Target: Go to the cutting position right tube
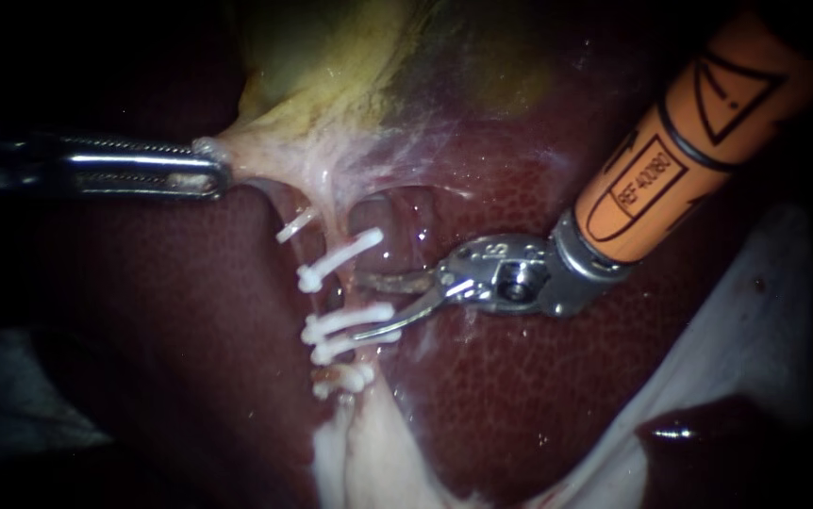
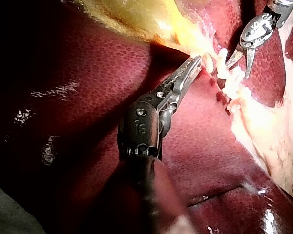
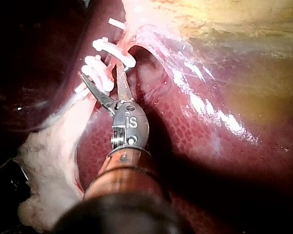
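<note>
Dark liver (image 1: 520, 396) lies behind; gallbladder (image 1: 331, 85) tissue is clamped in the left instrument's (image 1: 218, 174) claw; the right instrument's (image 1: 378, 306) claw is spread open at the clipped tube (image 1: 347, 283).

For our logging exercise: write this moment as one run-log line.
left instrument: jaws shut on gallbladder tissue | right instrument: jaws open at clipped tube | clips: white, on tube

Surgical practice bench, seemingly: liver (image 1: 520, 396) on white cloth (image 1: 755, 311).
</note>
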Controlling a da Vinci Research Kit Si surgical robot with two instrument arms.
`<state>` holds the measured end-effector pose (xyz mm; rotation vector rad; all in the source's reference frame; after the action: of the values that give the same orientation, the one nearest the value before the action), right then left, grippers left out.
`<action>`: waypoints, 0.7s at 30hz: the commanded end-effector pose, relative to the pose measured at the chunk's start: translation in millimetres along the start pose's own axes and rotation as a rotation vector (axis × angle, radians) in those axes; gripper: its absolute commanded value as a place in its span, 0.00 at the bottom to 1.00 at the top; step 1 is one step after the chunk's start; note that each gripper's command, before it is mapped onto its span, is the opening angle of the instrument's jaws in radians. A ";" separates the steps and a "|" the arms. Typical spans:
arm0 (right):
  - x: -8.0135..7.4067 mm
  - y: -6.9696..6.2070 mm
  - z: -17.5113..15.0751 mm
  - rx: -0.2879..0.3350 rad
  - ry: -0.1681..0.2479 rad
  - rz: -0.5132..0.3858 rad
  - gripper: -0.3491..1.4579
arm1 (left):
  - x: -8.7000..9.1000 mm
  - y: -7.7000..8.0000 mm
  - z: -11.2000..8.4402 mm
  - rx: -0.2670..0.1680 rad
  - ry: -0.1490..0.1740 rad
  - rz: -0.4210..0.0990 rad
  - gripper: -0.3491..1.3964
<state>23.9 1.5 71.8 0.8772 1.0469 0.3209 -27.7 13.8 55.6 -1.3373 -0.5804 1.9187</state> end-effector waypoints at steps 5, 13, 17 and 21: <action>0.0 0.3 0.8 0.010 0.001 -0.003 0.89 | 0.0 0.0 0.0 0.000 0.000 0.000 0.00; 0.7 0.1 1.6 0.073 0.049 0.001 0.89 | 0.1 0.1 0.0 0.001 0.000 0.000 0.00; 1.1 -0.4 2.1 0.108 0.067 0.000 0.89 | 0.1 0.1 0.0 0.001 0.000 0.000 0.00; 1.6 -0.9 2.7 0.131 0.078 -0.005 0.89 | 0.1 0.1 0.1 0.001 0.000 0.000 0.00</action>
<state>27.1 0.5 70.6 0.9933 1.1584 0.2889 -27.9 13.8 55.5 -1.3376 -0.5795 1.9183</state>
